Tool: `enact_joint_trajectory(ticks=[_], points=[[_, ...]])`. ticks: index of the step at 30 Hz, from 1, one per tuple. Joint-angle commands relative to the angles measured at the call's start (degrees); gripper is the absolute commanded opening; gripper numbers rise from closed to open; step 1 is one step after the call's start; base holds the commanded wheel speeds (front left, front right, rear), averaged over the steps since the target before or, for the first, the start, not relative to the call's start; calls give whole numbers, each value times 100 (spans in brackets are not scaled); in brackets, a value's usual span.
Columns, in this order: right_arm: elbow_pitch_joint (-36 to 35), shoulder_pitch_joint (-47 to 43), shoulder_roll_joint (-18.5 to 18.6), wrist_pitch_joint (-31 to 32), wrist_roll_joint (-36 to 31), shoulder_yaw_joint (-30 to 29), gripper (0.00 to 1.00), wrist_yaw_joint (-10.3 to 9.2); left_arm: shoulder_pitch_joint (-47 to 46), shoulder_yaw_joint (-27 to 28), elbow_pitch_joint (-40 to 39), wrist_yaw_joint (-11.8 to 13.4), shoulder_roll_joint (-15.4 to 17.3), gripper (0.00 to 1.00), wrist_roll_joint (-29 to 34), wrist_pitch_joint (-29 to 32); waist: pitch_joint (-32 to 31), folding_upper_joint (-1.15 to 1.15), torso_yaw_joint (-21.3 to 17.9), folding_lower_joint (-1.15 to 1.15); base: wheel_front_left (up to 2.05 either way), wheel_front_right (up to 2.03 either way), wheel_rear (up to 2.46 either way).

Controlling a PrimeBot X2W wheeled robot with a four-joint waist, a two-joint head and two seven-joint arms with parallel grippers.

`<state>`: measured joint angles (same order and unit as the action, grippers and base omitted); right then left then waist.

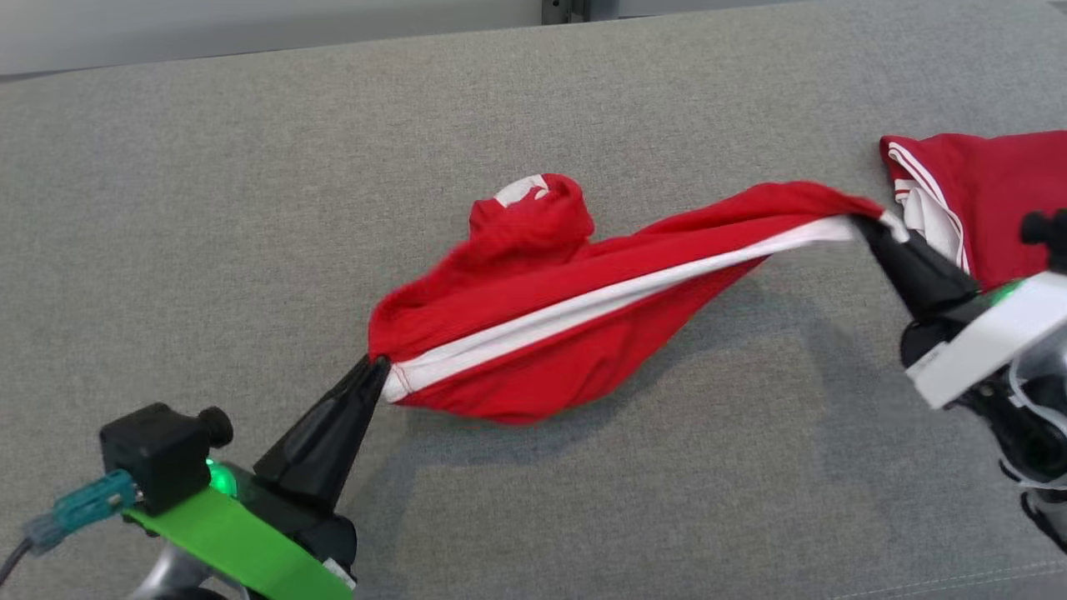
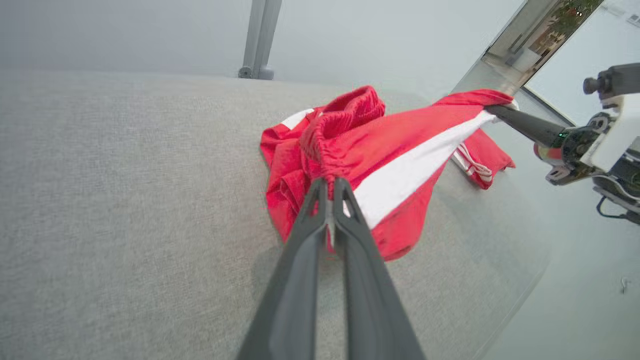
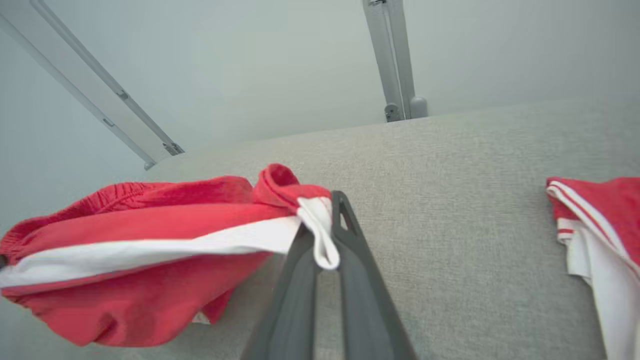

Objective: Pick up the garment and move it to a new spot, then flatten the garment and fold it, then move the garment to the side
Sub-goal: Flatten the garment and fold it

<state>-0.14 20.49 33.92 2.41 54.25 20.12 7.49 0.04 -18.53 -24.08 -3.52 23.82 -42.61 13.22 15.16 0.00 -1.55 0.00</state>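
My left gripper [image 1: 379, 367] and right gripper [image 1: 867, 225] each clamp one end of the red shorts [image 1: 567, 333], stretched over the grey fabric surface [image 1: 250, 208], long axis running from eight o'clock to two o'clock.

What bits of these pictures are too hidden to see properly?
1. The white mark on the red shorts, head view: bunched folds hide most of it, so it is unreadable.
2. The second red garment, head view: cut off by the right edge and partly behind the right tool; its kind is unclear.
3. The shorts' corner pinched in the left tool, left wrist view: the shut tool covers it.
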Motion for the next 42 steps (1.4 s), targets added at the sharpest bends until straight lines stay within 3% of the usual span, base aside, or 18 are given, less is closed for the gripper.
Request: enact_joint_trajectory(ticks=[1,6,11,15,18,21,25,28,32,36,42], points=[[-328,-157,98,-55,167,-326,0,-1,-2,114,-301,66,-11,0,-103,1,75,0,-31,0,0,0,0],[-1377,-224,295,207,414,-1243,0,-1,-489,273,-1245,250,-226,0,-672,265,438,0,-73,0,0,0,0],[-1524,973,96,868,200,-1553,0,1,-2163,295,-1124,446,-327,0,-957,999,1136,0,27,0,0,0,0],[-739,2663,-424,1475,-275,-1352,0,1,-4165,369,29,587,-445,0,-949,1556,1710,0,145,0,0,0,0],[267,4046,-984,1663,-1049,-1207,0,1,-5748,494,1385,685,-681,0,-762,1525,2009,0,232,0,0,0,0],[1289,5371,-1618,1396,-1872,-1300,0,0,-7164,634,2788,751,-785,0,-401,1190,2233,0,213,0,0,0,0],[2422,6701,-2346,581,-2763,-1746,0,-5,-8663,702,4259,834,-786,0,284,264,2541,0,138,0,0,0,0],[3009,7302,-2724,37,-3004,-2062,0,-5,-9327,747,5050,658,-940,0,442,-466,2700,0,90,0,0,0,0],[3407,7271,-2861,-214,-2913,-1901,0,-4,-9398,704,5756,224,-1207,0,268,-947,2873,0,125,0,0,0,0],[3487,6490,-2651,-431,-2568,-1545,0,-3,-8786,491,6299,-182,-1345,0,104,-1034,2880,0,170,0,0,0,0],[3126,4634,-2202,-875,-1681,-800,0,0,-7104,65,6411,-402,-1457,0,-364,-1053,2418,0,148,0,0,0,0]])
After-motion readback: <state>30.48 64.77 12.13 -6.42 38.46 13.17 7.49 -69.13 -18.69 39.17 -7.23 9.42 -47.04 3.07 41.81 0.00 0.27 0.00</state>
